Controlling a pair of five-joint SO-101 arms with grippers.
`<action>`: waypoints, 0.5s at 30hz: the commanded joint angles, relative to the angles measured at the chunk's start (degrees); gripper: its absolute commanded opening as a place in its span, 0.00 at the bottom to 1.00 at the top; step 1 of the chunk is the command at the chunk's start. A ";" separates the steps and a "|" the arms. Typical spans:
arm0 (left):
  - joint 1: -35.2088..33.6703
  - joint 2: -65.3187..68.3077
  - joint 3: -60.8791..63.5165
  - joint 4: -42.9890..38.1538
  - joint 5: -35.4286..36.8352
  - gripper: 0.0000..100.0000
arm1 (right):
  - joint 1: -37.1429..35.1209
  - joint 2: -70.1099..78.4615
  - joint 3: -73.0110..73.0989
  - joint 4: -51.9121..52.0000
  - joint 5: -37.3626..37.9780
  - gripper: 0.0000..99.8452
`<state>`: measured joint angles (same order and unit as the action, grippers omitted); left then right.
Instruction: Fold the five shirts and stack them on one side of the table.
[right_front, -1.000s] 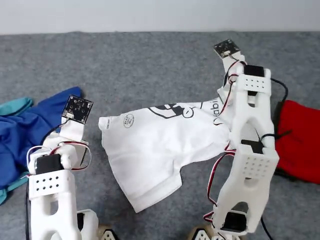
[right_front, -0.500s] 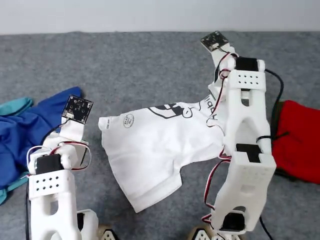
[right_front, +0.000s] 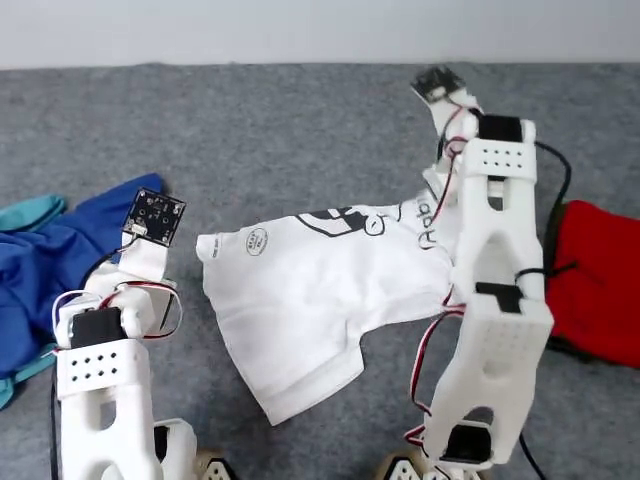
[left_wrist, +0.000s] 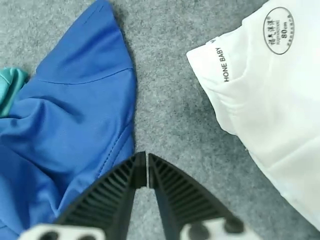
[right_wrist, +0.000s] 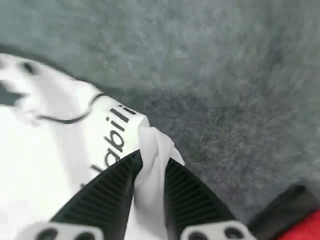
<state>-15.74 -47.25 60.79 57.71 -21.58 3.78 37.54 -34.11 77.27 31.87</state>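
A white shirt with black print lies mostly flat in the middle of the grey table; its labelled corner is in the left wrist view. My right gripper is shut on a bunched fold of the white shirt at its far right edge. A blue shirt lies at the left, over a teal one. My left gripper is shut and empty, over bare carpet between the blue shirt and the white one. A red shirt lies at the right.
The grey carpet surface is bare along the back. The right arm stands between the white and red shirts. A red shirt's dark edge shows beside the right gripper.
The right arm has moved slightly toward the far side and left. The left arm has not moved.
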 joint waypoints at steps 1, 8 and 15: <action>0.00 -0.44 -2.68 -0.88 -0.70 0.02 | 2.15 4.26 -2.55 -3.65 0.70 0.04; 0.09 -0.44 -2.68 -0.88 -0.70 0.02 | 2.59 2.59 -12.22 7.34 -0.53 0.28; 1.14 -0.44 -6.99 4.04 -0.35 0.02 | 2.15 0.31 -26.20 18.95 1.32 0.25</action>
<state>-15.74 -47.25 58.51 58.51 -21.58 5.71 41.93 -53.89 91.52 31.96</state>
